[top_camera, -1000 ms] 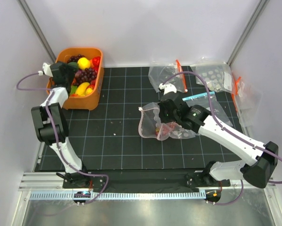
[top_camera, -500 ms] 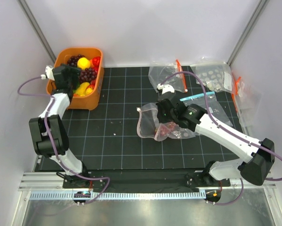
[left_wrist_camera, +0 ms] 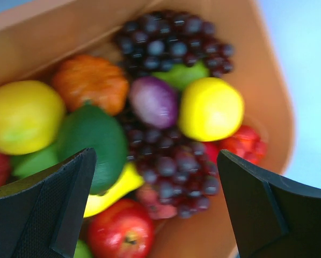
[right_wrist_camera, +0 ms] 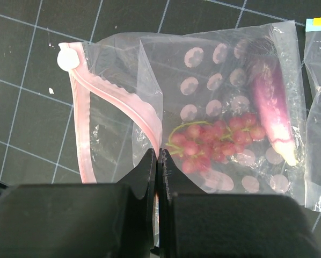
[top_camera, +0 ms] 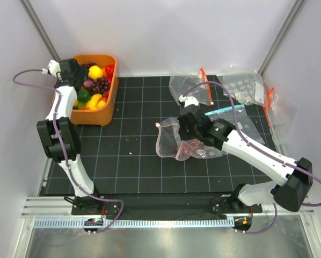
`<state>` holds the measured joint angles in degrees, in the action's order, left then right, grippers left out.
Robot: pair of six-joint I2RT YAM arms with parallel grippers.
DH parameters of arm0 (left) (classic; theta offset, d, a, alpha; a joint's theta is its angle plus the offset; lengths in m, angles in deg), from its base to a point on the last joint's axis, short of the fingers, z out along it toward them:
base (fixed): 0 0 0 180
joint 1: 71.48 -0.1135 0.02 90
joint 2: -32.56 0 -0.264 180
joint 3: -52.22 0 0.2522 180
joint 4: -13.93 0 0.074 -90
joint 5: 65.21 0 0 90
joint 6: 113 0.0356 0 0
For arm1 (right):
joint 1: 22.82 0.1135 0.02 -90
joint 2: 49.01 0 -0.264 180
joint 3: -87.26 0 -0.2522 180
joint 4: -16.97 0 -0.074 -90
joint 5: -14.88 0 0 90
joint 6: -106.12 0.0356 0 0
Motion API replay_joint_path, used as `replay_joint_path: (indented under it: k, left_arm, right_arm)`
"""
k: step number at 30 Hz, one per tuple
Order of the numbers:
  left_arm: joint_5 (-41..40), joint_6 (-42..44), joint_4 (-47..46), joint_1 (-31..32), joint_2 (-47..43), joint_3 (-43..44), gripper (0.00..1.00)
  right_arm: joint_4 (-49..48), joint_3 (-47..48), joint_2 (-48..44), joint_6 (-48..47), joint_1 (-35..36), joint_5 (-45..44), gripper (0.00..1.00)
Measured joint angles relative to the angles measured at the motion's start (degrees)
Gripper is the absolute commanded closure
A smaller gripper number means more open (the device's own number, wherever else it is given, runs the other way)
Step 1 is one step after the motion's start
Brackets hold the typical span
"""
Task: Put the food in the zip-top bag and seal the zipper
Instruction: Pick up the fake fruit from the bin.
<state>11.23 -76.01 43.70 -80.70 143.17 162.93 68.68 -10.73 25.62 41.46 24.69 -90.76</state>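
Note:
The food (top_camera: 96, 80) fills an orange tub (top_camera: 109, 102) at the back left. My left gripper (top_camera: 74, 81) hangs open over it with nothing between its fingers. In the left wrist view the left gripper (left_wrist_camera: 156, 161) frames purple grapes (left_wrist_camera: 176, 166), a yellow lemon (left_wrist_camera: 210, 109) and a red apple (left_wrist_camera: 120, 231). The zip-top bag (top_camera: 168, 141) lies mid-table with its mouth gaping. My right gripper (right_wrist_camera: 158, 156) is shut on the pink zipper (right_wrist_camera: 85, 129) at the mouth's near edge. Red grapes (right_wrist_camera: 214, 142) and a purple piece (right_wrist_camera: 270, 102) lie inside the plastic.
More clear bags lie at the back right: one with an orange strip (top_camera: 187, 86), a dotted one (top_camera: 245, 86) and one with a blue strip (top_camera: 225, 111). White walls close in on both sides. The black grid mat (top_camera: 133, 156) covers the table.
My left gripper has opened wide and turned a little over the tub. The right gripper still pinches the bag's edge, having barely moved.

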Motion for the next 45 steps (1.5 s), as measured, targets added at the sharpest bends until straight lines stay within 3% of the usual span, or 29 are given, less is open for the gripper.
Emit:
replay_joint_path:
  k: [8,22,29,33,38,45]
  left_arm:
    - [-4.85,4.48,17.07,0.0,4.24,7.69,0.0]
    - [-2.82,9.81,30.45,0.0,14.86,20.94,0.0]
    - [2.8,11.13,31.04,-0.02,18.16,21.53,0.33]
    - [4.66,11.19,30.45,-0.11,18.8,21.73,0.62]
    - [5.2,11.5,29.16,-0.15,17.27,19.76,0.67]
    - [7.43,8.85,24.61,0.22,5.01,10.32,0.7]
  right_arm:
    - [-0.94,0.0,0.0,-0.15,0.0,0.57,0.99]
    - [-2.58,-1.14,-1.09,-0.17,0.0,1.44,0.99]
    - [-2.51,-1.2,-1.57,-0.15,0.0,1.42,0.99]
    - [-2.4,-1.27,-2.49,-0.15,0.0,1.38,0.99]
    - [-2.34,-1.27,-2.78,-0.15,0.0,1.31,0.99]
    - [-2.32,-1.27,-2.75,-0.15,0.0,1.2,0.99]
